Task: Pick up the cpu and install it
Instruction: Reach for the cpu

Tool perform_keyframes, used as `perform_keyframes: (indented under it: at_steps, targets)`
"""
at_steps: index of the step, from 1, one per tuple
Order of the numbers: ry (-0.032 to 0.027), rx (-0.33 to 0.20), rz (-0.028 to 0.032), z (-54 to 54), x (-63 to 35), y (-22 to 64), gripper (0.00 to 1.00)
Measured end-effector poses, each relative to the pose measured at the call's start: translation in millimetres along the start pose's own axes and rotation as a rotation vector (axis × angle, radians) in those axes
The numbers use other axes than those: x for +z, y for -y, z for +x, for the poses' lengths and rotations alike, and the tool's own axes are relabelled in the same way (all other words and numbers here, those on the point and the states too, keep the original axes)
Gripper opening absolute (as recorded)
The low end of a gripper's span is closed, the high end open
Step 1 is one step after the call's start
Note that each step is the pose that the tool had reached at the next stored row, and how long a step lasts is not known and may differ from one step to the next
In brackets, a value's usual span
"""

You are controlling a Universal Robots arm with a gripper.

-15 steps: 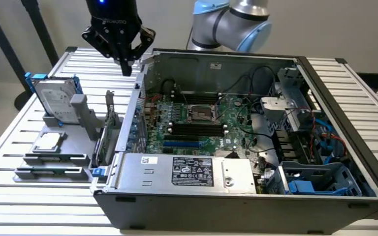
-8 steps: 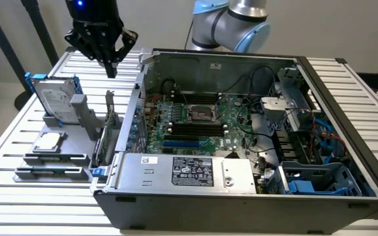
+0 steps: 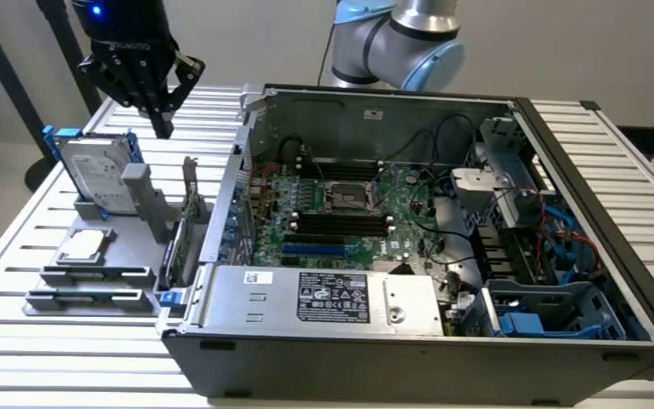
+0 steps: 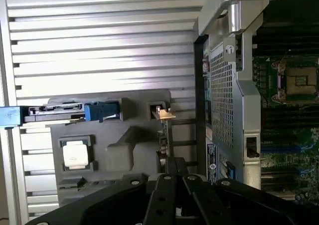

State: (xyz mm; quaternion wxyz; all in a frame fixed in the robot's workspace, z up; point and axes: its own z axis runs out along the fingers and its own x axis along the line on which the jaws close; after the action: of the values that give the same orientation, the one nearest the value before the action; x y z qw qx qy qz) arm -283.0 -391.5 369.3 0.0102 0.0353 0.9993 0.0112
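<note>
cpu (image 3: 85, 245) lies flat in grey rack (image 3: 149, 204) on slatted tabletop (image 3: 65, 362), at the exterior view's left | hard drive (image 3: 100, 175) stands on edge behind it | my hand (image 3: 163, 128) hangs above the rack's far end, fingers drawn together, holding nothing, well apart from cpu | open computer case (image 3: 418, 358) to the right, motherboard socket (image 3: 347, 196) uncovered

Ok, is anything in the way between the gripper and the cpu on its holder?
Nothing visible covers the cpu; its top lies bare on the grey holder. The gripper hangs above the holder's far end, near the hard drive, which stands behind the cpu. From above, the way looks clear.
</note>
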Motion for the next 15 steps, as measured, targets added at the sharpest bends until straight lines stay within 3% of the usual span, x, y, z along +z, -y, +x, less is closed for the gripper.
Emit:
perform_keyframes:
  at_steps: [15]
  targets:
    - [0.0012, 0.0, 0.0177, 68.6, 9.5, 2.7, 0.11]
